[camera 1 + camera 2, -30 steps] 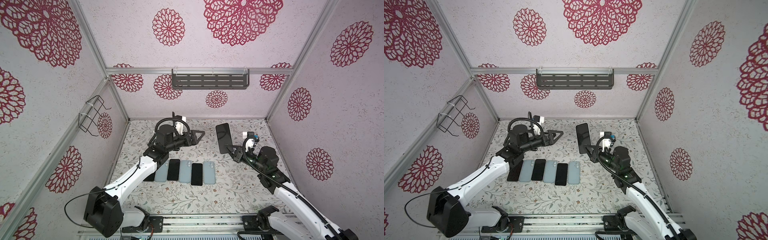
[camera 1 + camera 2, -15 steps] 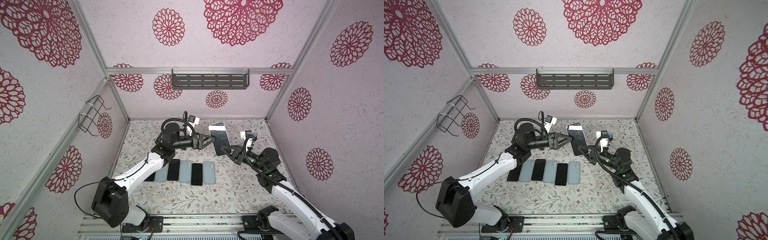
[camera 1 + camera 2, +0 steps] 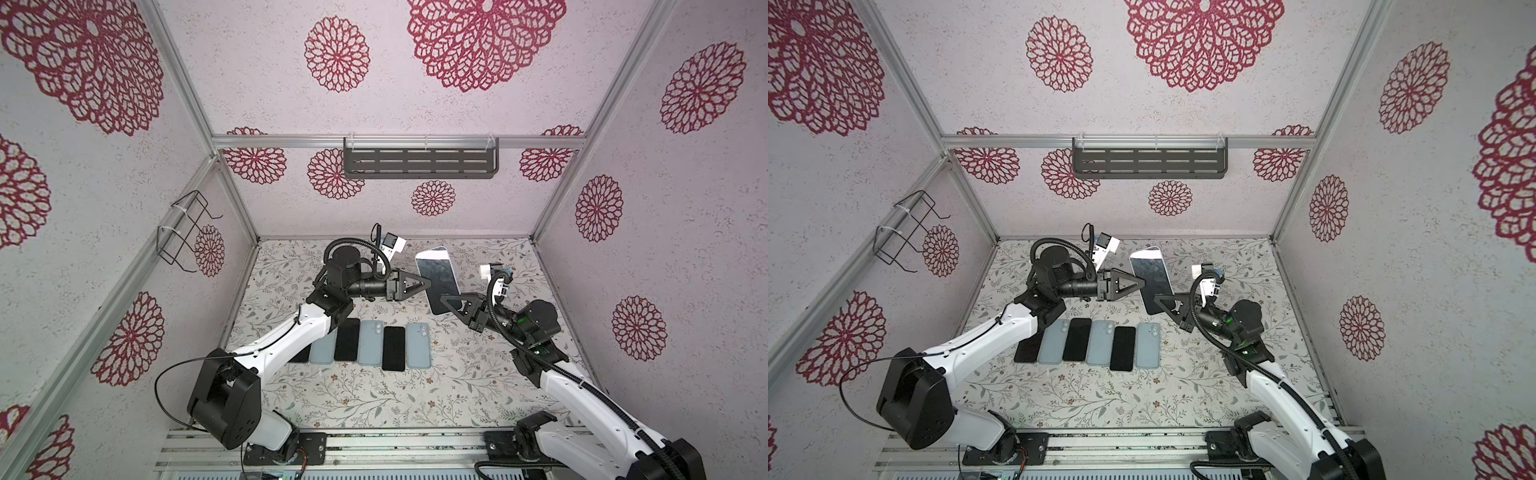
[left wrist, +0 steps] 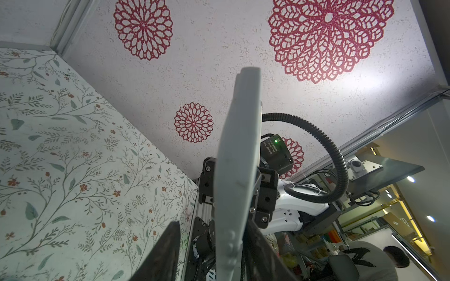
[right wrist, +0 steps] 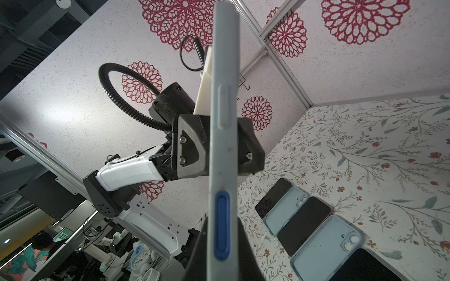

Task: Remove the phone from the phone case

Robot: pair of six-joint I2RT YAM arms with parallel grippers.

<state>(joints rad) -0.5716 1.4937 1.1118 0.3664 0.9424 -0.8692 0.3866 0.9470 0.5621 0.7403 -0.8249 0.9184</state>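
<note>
While the right hand is clamped on the near end of the cased phone, held above the worktop with its long axis near-to-far, the left hand straddles its left edge, can't tell if it's gripping.

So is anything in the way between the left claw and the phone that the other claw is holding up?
No, nothing visible does. The black left gripper has its jaws either side of the raised pale-blue cased phone, held at its lower end by the black right gripper. Only a gap shows beside one finger.
</note>
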